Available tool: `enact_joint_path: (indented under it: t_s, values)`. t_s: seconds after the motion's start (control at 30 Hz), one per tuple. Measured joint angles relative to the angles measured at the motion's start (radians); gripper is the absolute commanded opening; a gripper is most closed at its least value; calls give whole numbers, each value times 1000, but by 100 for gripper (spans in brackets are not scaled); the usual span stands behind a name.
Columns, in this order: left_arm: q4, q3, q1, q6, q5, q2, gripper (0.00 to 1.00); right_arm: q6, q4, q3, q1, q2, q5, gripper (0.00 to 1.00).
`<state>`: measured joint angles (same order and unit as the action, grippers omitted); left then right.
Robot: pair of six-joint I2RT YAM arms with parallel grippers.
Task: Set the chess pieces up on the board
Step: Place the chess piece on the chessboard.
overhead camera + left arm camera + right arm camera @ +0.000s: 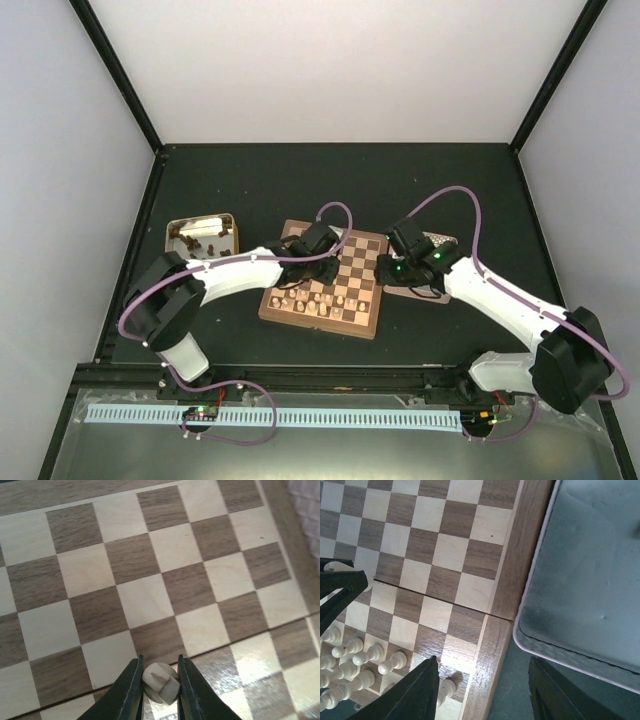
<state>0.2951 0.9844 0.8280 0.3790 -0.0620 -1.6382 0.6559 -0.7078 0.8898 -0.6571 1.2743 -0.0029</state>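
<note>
Pale pieces (305, 298) are standing in rows along the near side of the board (350, 275), close below the left claw (159, 666); the rest of the squares are lying bare. The board is sitting in the middle of the dark table (250, 180), between two metal tins. The right tin (585, 570) is touching the board's right border, and the right wrist view is showing only its grey floor and pale rim.

The left arm (230, 275) is stretching from its base at the near left across to the middle of the board. Its claw is pointing down and clamping a single pale piece (161, 682) between its two fingers (131, 690), over a square beside the seam across the board's middle. The right arm (500, 300) is bending in from the near right, with the right claw (482, 661) hanging over the board's right border beside the tin. Its fingers (415, 695) are standing wide apart with nothing between them, and one pale piece is standing just beside the left one.

The left tin (200, 216), on the table to the far left of the board and apart from it, is holding scattered dark pieces (195, 240).
</note>
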Motion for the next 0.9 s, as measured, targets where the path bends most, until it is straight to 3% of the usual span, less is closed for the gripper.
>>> enact_joint_path:
  t_s: [0.1,0.2,0.4,0.9]
  values:
    - [-15,10,3,7,-42,-37,12,-1,19,-26,17,-25,-1,51]
    - [-29,10,4,14,-67,-60,27,-3,37,-53,35,-53,-6,51]
    - [-6,35,5,23,-71,-73,45,-6,58,-83,63,-84,-21,51]
    - [246,250,-50,66,64,-133,44,-15,100,-126,97,-114,-53,51]
